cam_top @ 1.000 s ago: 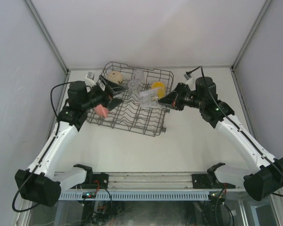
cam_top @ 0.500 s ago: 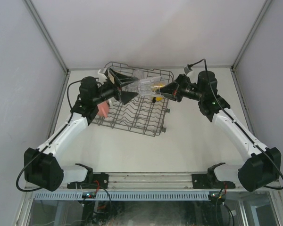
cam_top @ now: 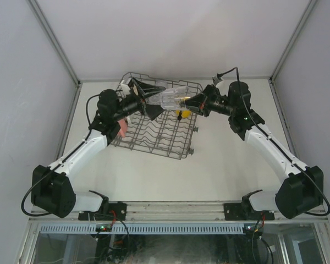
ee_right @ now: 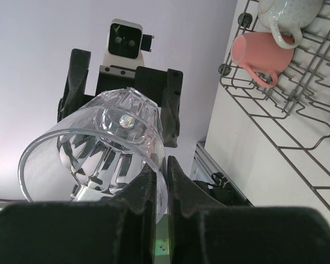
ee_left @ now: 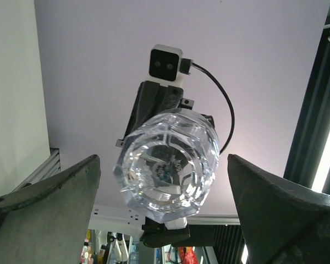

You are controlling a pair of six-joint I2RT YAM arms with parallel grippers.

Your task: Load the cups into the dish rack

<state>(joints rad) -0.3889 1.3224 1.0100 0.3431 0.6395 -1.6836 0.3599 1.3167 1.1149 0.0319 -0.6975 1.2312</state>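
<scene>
White tabletop (cam_top: 225, 165) is seen beneath the dish rack (cam_top: 154, 137), at whose edge a pink mug (ee_right: 258, 52) and a speckled mug (ee_right: 289, 14) are lodged. Above the rack a clear glass tumbler (cam_top: 169, 99) is held on its side in the air, its rim wall pinched between the fingers of the right gripper (ee_right: 159, 176). The left gripper (ee_left: 162, 162) is spread wide, its fingers set either side of the tumbler's base, apart from it.
</scene>
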